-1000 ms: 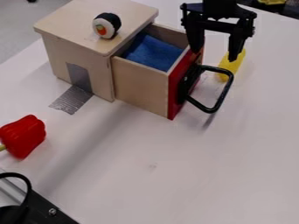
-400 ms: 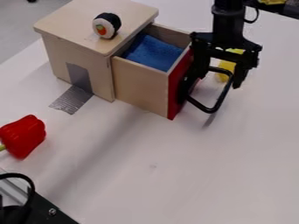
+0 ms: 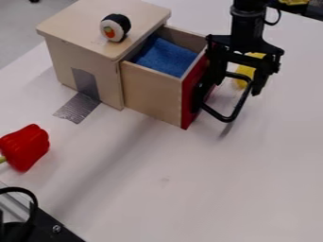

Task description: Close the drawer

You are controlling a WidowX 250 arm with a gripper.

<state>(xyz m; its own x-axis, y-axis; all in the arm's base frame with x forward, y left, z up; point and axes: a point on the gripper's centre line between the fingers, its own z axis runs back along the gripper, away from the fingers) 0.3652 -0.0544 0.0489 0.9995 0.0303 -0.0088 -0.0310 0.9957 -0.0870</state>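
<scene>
Change: tool (image 3: 234, 88) has come down to the black handle (image 3: 228, 118), fingers spread | Drawer (image 3: 151, 94): still out from the right side of the wooden cabinet (image 3: 82, 21), near centre | Meaning: positioning seems done, closing not begun; likely next, a leftward push.

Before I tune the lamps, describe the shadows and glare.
Camera view: a broad, soft-edged shadow crosses the white table, running down-left from near the drawer; a small, darker streak lies below the handle; no harsh glare.
</scene>
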